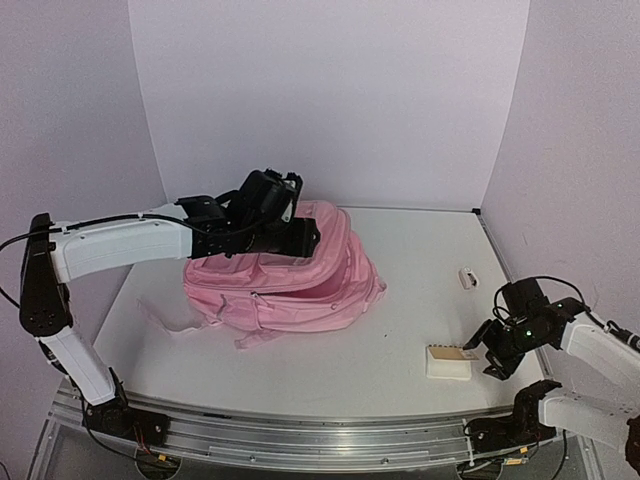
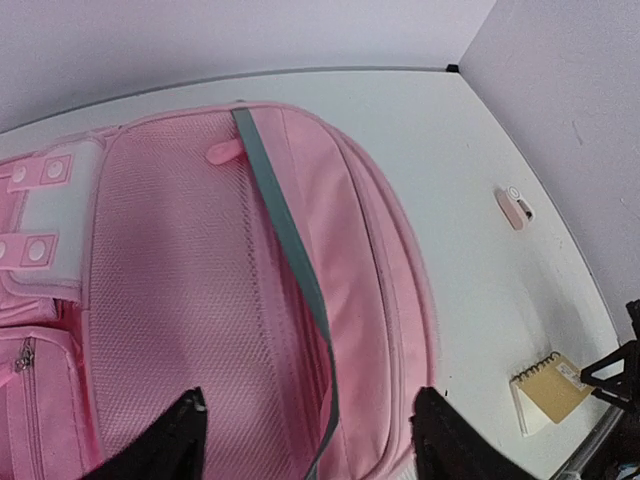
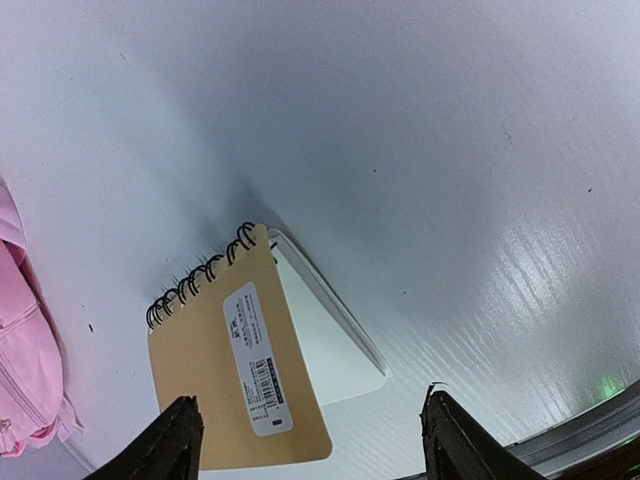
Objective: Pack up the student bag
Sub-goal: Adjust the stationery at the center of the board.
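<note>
The student bag (image 1: 285, 278) lies left of centre on the table (image 1: 410, 255) under my wide-open left gripper (image 2: 310, 405), so I think my right gripper (image 3: 310, 415), also wide open, should descend squarely over the spiral notebook (image 3: 235, 375) and grip its edges.

Pale lilac walls (image 1: 330, 100) enclose a glossy white table (image 1: 420, 250) on 3 sides.

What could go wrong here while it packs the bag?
The notebook lies near the front edge of the table; a clumsy grab by the open right gripper might shove it off. The bag is open, but if its mouth falls shut the notebook may have nowhere to go. The grey strap could snag the open left gripper above it.
</note>
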Controlling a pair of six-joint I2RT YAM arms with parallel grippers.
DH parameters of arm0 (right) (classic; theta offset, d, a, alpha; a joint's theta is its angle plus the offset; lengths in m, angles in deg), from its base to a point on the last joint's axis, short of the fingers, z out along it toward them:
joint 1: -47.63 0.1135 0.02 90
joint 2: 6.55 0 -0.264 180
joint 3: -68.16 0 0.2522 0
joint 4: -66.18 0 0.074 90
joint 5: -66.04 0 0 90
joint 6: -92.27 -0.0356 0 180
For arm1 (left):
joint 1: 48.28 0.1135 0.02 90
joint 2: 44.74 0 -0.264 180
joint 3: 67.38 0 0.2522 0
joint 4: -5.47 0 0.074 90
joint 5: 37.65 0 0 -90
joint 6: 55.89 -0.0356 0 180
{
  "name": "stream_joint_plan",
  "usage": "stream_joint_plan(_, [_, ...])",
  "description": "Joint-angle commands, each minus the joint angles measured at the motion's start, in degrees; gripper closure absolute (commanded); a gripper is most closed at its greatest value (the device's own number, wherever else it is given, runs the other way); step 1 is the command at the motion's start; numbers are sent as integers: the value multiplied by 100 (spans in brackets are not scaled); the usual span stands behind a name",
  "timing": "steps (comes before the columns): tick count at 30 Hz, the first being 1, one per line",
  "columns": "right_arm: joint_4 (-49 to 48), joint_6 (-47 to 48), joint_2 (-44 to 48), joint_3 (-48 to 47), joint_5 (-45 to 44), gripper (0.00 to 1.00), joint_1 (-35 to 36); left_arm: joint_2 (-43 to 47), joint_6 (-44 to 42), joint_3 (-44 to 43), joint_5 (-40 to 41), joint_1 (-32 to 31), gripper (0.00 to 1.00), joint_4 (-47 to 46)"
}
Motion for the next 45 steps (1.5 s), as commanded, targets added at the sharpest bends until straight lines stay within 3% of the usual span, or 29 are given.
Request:
stream_joint_plan(1, [115, 437, -96, -152, -364, 27, -19, -109, -214, -335, -415, -230, 11, -206])
stream_joint_plan(4, [96, 695, -418, -204, -274, 28, -18, -178, -329, -539, -573, -401, 0, -323])
stream_joint_plan(8, [81, 1055, -574, -227, -366, 30, -18, -462, -356, -812, -1027, -529, 0, -338])
stream_joint_plan(13, [-290, 1416, -873, -71, 35, 36, -22, -978, -283, -992, -2311, -614, 0, -650])
stream_joint_plan(15, [-726, 1476, -1037, 49, 282, 41, -18, -1239, -257, -1159, -2460, -683, 1, -619])
stream_joint_plan(21, [-1294, 1739, -1599, 139, 499, 42, -20, -1974, -201, -1465, -3129, -762, 1, -722])
stream_joint_plan(33, [-2273, 2571, -2723, -77, 1141, 60, -12, -3909, -908, -3229, -4006, -835, 1, -33])
stream_joint_plan(39, [-2832, 3528, -3715, -579, 2070, 65, 44, -4431, -1293, -3656, -4038, -822, 9, 89])
stream_joint_plan(45, [-2826, 4242, -4680, -1378, 2493, 68, 176, -4748, -1360, -3944, -3459, -746, 27, 548])
